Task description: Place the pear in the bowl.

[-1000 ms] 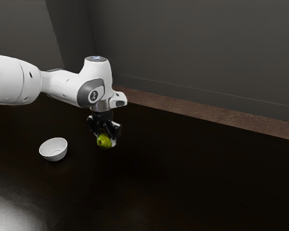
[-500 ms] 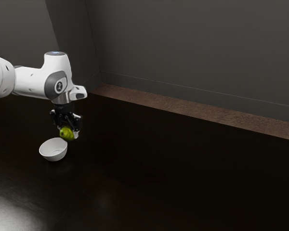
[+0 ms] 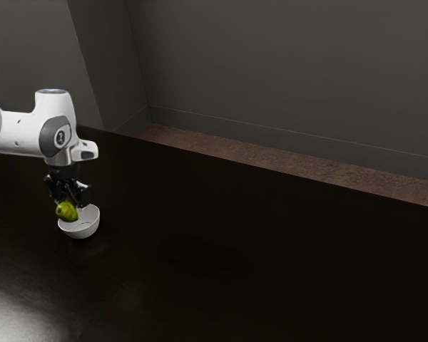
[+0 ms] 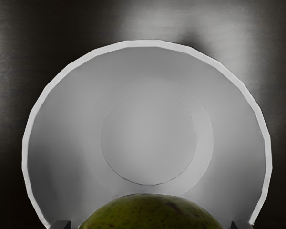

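Note:
My gripper [image 3: 69,204] is at the bowl's side nearer the exterior view's left, shut on the green pear [image 3: 66,211]. The pear overlaps the white bowl [image 3: 85,227] in the exterior view, at about the height of its rim; whether they touch I cannot tell. From the wrist camera, the pear [image 4: 152,213] covers a near part of the bowl [image 4: 148,138], whose inner floor shows beyond it. My gripper's two fingertips [image 4: 147,224] show on either side of the pear.
The dark table [image 3: 221,249] surrounds the bowl. Beyond the table's far edge run a brown floor strip [image 3: 271,163] and a grey wall [image 3: 285,71].
My hand has carried the pear toward the exterior view's left and, in the last half second, lower, from beside the bowl to over its rim. The bowl has stayed where it was.

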`<action>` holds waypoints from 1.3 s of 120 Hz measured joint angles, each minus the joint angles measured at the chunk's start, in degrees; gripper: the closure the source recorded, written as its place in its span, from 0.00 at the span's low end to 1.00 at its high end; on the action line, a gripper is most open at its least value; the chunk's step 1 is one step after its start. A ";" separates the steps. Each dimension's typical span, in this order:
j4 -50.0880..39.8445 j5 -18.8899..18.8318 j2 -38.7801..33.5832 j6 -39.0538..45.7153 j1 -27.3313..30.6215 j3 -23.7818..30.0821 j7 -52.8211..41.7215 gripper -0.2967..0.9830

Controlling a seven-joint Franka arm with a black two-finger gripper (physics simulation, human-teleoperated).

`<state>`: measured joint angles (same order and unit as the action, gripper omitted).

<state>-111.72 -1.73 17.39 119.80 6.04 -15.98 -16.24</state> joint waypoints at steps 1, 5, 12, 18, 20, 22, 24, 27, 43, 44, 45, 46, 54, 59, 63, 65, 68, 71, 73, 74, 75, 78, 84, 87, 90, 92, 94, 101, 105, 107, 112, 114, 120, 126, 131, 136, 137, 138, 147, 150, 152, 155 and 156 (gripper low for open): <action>-0.10 0.00 0.03 0.02 0.01 -0.03 -0.10 0.53; -0.39 -0.01 0.22 0.15 0.02 -0.14 -0.51 0.53; -0.52 -0.01 0.70 0.42 -0.01 -0.22 -1.16 0.53; -0.45 0.01 1.13 0.71 -0.06 -0.23 -1.67 0.53; -0.41 0.02 1.25 0.80 -0.09 -0.24 -1.83 0.53; -0.38 0.02 1.35 0.89 -0.11 -0.24 -1.99 0.53; -0.35 0.02 1.44 0.98 -0.12 -0.25 -2.14 0.53; -0.30 0.03 1.53 1.09 -0.13 -0.25 -2.36 0.53; 0.15 0.09 1.97 1.51 -0.20 -0.18 -3.38 0.53; 0.19 0.10 1.98 1.53 -0.22 -0.18 -3.43 0.53; 0.23 0.10 1.98 1.55 -0.24 -0.18 -3.49 0.53; 0.27 0.10 1.99 1.57 -0.27 -0.18 -3.54 0.53; 0.48 0.12 2.05 1.68 -0.45 -0.18 -3.95 0.53; 0.52 0.19 2.04 1.71 -0.53 -0.18 -4.22 0.48; 0.52 0.31 2.04 1.70 -0.56 -0.18 -4.45 0.45; 0.53 0.38 2.05 1.69 -0.57 -0.18 -4.58 0.43; 0.55 0.48 2.06 1.68 -0.58 -0.19 -4.76 0.41; 0.55 0.56 2.05 1.67 -0.59 -0.19 -4.94 0.39; 0.54 0.61 2.04 1.66 -0.59 -0.19 -5.05 0.38; 0.54 0.63 2.04 1.66 -0.59 -0.19 -5.11 0.37; 0.53 0.65 2.03 1.65 -0.59 -0.19 -5.16 0.37; 0.53 0.70 2.02 1.64 -0.59 -0.19 -5.32 0.35; 0.53 0.78 2.00 1.63 -0.59 -0.19 -5.62 0.33; 0.53 0.81 1.94 1.62 -0.60 -0.19 -5.76 0.32; 0.55 0.84 1.81 1.62 -0.63 -0.19 -5.88 0.31; 0.56 0.85 1.67 1.61 -0.69 -0.19 -5.94 0.30; 0.57 0.86 1.46 1.60 -0.81 -0.19 -6.01 0.30; 0.56 0.89 0.27 1.47 -1.39 -0.20 -6.21 0.28; 0.54 0.90 -0.85 1.28 -1.89 -0.20 -6.28 0.27; 0.53 0.91 -1.65 1.08 -2.20 -0.20 -6.30 0.27; 0.51 0.92 -4.23 0.26 -3.21 -0.20 -6.23 0.26; 0.51 0.94 -5.52 -0.21 -3.71 -0.18 -6.15 0.26; 0.69 1.25 -9.42 -1.65 -4.95 0.55 -5.74 0.25; 4.13 2.44 -12.07 -3.74 -4.98 3.87 -5.10 0.25; 9.69 3.15 -13.30 -6.47 -5.69 7.20 -4.38 0.25; 14.76 3.60 -14.43 -10.27 -8.35 8.96 -3.38 0.24; 15.54 3.67 -14.67 -11.10 -9.03 9.16 -3.15 0.24; 16.27 3.74 -14.92 -12.00 -9.72 9.34 -2.91 0.24; 19.68 4.19 -16.46 -19.16 -16.35 10.18 -0.99 0.24; 20.22 4.27 -16.59 -21.01 -18.63 10.28 -0.41 0.24; 20.65 4.30 -16.55 -22.11 -20.12 10.35 -0.03 0.24; 21.64 4.33 -16.25 -23.64 -22.25 10.48 0.52 0.24; 21.88 4.32 -16.17 -24.11 -22.95 10.52 0.69 0.24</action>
<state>-89.84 2.60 1.22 95.69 -16.91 -5.46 -15.55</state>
